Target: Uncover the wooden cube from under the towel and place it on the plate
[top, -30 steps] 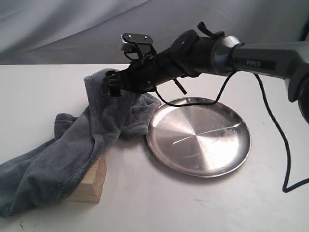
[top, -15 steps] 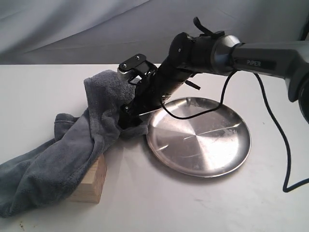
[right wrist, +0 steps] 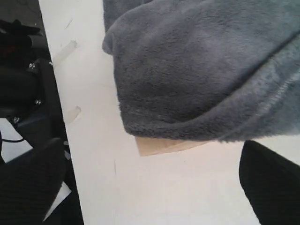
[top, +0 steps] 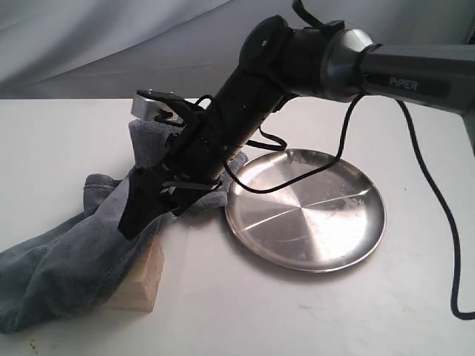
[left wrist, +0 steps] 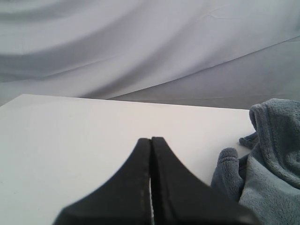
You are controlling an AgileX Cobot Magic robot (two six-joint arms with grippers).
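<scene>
The blue-grey towel (top: pixel 82 245) lies draped over the wooden cube (top: pixel 141 285); only the cube's lower front and one side show. To the right, the steel plate (top: pixel 319 219) sits empty. My right gripper (top: pixel 145 204) reaches across from the right and points down at the towel just above the cube. It is open, with nothing between its fingers. The right wrist view shows the towel (right wrist: pixel 197 70) and a corner of the cube (right wrist: pixel 161 146) peeking from under it, with the right gripper (right wrist: pixel 150 187) wide open. My left gripper (left wrist: pixel 151 140) is shut and empty beside the towel (left wrist: pixel 272 159).
The white table (top: pixel 245 311) carries everything. The right arm's black cable (top: pixel 297 169) loops over the plate's far rim. A grey cloth backdrop (top: pixel 111 44) hangs behind. Dark stand hardware (right wrist: pixel 23 93) sits off the table's edge in the right wrist view.
The right arm has swung across, from the raised fold of the towel to just above the covered cube. The towel and the cube have barely shifted.
</scene>
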